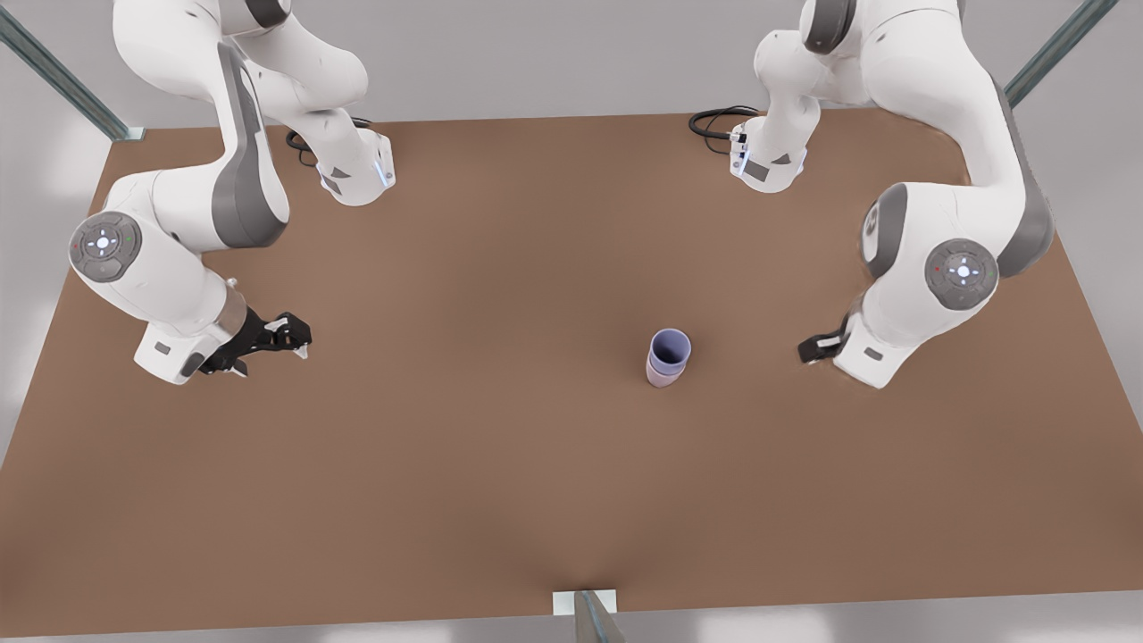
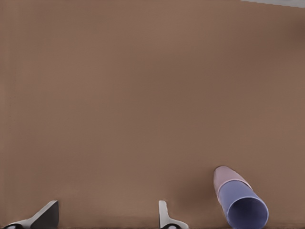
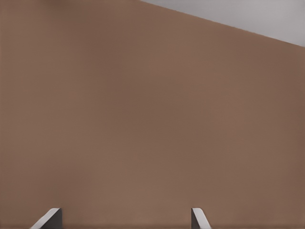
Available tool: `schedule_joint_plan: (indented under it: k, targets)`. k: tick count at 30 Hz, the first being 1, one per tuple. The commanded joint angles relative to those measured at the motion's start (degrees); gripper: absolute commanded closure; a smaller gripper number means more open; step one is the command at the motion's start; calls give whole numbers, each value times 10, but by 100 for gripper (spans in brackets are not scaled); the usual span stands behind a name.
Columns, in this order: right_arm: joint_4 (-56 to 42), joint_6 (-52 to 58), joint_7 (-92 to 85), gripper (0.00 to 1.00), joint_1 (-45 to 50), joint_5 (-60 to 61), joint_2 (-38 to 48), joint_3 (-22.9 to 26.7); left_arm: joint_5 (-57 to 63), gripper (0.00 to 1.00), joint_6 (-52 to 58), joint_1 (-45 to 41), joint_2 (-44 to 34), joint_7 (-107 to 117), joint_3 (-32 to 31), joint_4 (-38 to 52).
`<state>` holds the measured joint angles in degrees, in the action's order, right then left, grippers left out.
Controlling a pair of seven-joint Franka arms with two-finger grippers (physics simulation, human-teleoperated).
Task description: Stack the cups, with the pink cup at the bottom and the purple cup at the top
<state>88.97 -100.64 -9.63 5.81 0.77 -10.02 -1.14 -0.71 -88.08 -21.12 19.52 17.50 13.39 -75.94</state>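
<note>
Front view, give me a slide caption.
Purple cup nested in pink cup on table, both arms parked apart.

Desk (image 1: 500,464) under me: flat brown, matt, no grain, just a faint soft sheen. The purple cup (image 2: 244,206) looks like smooth matt plastic, and so does the pink cup (image 2: 225,176) it sits in. On my left end effector (image 2: 107,220) the fingertips (image 2: 166,218) are pale, smooth and dull; same on my right end effector (image 3: 124,219). My arm shells (image 1: 929,205) are glossy white plastic with satin grey panels. The frame struts (image 1: 62,80) look like brushed grey metal.
</note>
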Motion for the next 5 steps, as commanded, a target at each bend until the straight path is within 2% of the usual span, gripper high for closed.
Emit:
schedule_joint_plan:
  k: [1, 5]
  targets:
    - [0, 0, 0, 0, 0, 5, 0, 0, 11, 0, 79, 5, -15, -247, 1, -6]
    - [0, 2, 0, 0, 0, 10, 0, 0, 11, 0, 79, 5, -11, -247, 1, -4]
